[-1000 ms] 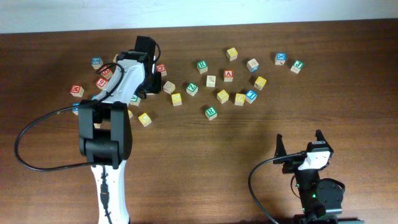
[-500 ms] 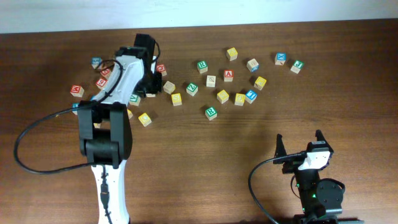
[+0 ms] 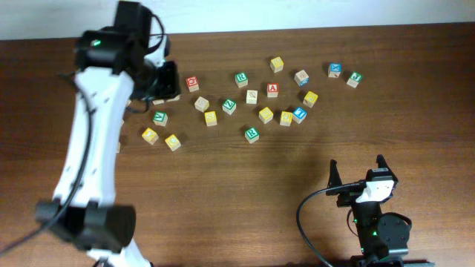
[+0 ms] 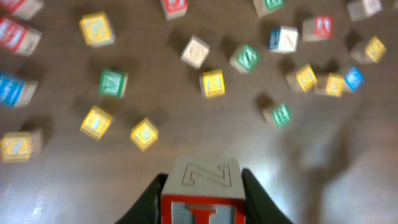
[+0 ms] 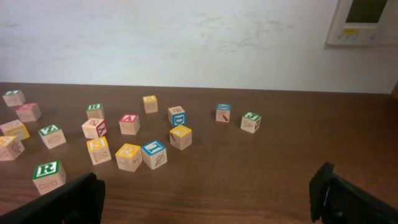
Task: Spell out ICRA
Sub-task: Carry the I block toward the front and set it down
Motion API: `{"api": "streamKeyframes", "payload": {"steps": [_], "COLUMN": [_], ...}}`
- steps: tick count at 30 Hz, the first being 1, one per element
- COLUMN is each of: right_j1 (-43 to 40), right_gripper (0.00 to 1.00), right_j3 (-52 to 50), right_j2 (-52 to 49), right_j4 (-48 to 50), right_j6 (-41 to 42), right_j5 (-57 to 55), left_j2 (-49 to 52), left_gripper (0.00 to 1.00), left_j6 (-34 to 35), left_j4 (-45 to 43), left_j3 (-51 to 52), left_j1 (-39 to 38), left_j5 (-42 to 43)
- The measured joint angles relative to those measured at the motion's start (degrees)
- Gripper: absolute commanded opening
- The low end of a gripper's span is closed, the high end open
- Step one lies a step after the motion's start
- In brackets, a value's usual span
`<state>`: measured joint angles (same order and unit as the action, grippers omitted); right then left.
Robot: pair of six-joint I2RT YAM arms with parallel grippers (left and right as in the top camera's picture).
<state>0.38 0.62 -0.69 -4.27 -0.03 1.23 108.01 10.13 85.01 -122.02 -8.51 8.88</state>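
Observation:
My left gripper (image 4: 202,202) is shut on a wooden block (image 4: 202,180) with a red I on its front face and a carved Z on top, held well above the table. In the overhead view that gripper (image 3: 165,87) hangs over the left part of the block scatter. Loose letter blocks lie on the table: a red one that looks like a C (image 3: 192,83), a green R (image 3: 251,134), a red A (image 3: 272,90) and a blue I (image 3: 299,114). My right gripper (image 3: 357,169) stands open and empty near the front right, far from the blocks (image 5: 208,199).
Several more blocks lie in a band across the far half of the table: yellow ones (image 3: 172,142), another green R (image 3: 241,78), a blue one (image 3: 335,70). In the right wrist view the near green R (image 5: 48,175) and the blue I (image 5: 153,153) lie closest. A white wall rises behind.
My left gripper has closed on the I block and lifted it high off the table, the arm swinging up and to the left. The right arm has not moved.

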Motion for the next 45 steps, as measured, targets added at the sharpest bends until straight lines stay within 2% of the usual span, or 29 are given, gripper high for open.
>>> {"api": "streamKeyframes", "payload": {"steps": [2, 5, 8, 12, 19, 23, 33, 38, 41, 45], "right_j1": [0.0, 0.0, 0.0, 0.0, 0.0, 0.0, 0.0, 0.0, 0.0, 0.0], "right_gripper": [0.98, 0.98, 0.99, 0.98, 0.98, 0.98, 0.98, 0.98, 0.98, 0.98], "right_j3": [0.0, 0.0, 0.0, 0.0, 0.0, 0.0, 0.0, 0.0, 0.0, 0.0], "right_j2": [0.0, 0.0, 0.0, 0.0, 0.0, 0.0, 0.0, 0.0, 0.0, 0.0], "right_j4": [0.0, 0.0, 0.0, 0.0, 0.0, 0.0, 0.0, 0.0, 0.0, 0.0], "right_j6": [0.0, 0.0, 0.0, 0.0, 0.0, 0.0, 0.0, 0.0, 0.0, 0.0], "right_j5": [0.0, 0.0, 0.0, 0.0, 0.0, 0.0, 0.0, 0.0, 0.0, 0.0], "left_j2": [-4.5, -6.1, -8.1, -11.1, -11.9, -12.2, -12.2, -12.2, -12.2, -12.2], "left_gripper": [0.23, 0.22, 0.22, 0.22, 0.23, 0.23, 0.22, 0.23, 0.23, 0.25], "left_j6": [0.0, 0.1, 0.4, 0.4, 4.3, 6.9, 10.9, 12.9, 14.0, 15.9], "left_j4": [4.1, 11.5, 11.4, 10.7, -5.2, -12.3, -16.0, -20.3, -25.8, -39.1], "left_j3": [-0.5, -0.4, 1.5, 11.9, 38.6, 48.9, 58.5, 58.8, 59.5, 64.5], "left_j1": [0.2, 0.2, 0.2, -0.6, -7.5, -12.7, -18.3, -18.3, -18.3, -18.3], "left_j5": [0.2, 0.2, 0.2, 0.4, 0.4, 0.6, 0.8, 0.3, -3.7, -11.7]}}
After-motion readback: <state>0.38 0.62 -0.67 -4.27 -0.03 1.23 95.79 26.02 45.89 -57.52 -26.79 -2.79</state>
